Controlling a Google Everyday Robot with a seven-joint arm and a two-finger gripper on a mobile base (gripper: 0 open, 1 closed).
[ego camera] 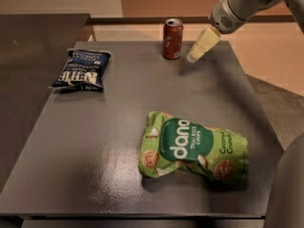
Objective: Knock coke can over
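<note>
The coke can (172,38) is a small dark-red can with a silver top. It stands upright near the far edge of the dark grey table (118,127). My gripper (192,57) reaches in from the upper right with its cream-coloured fingertips pointing down and to the left. It hangs about a can's height above the table, a short way to the right of the can and apart from it. Nothing is held in it.
A dark blue snack bag (81,69) lies at the far left of the table. A green dang chips bag (194,148) lies at the front right. The table's far edge runs just behind the can. Another dark surface (28,42) adjoins on the left.
</note>
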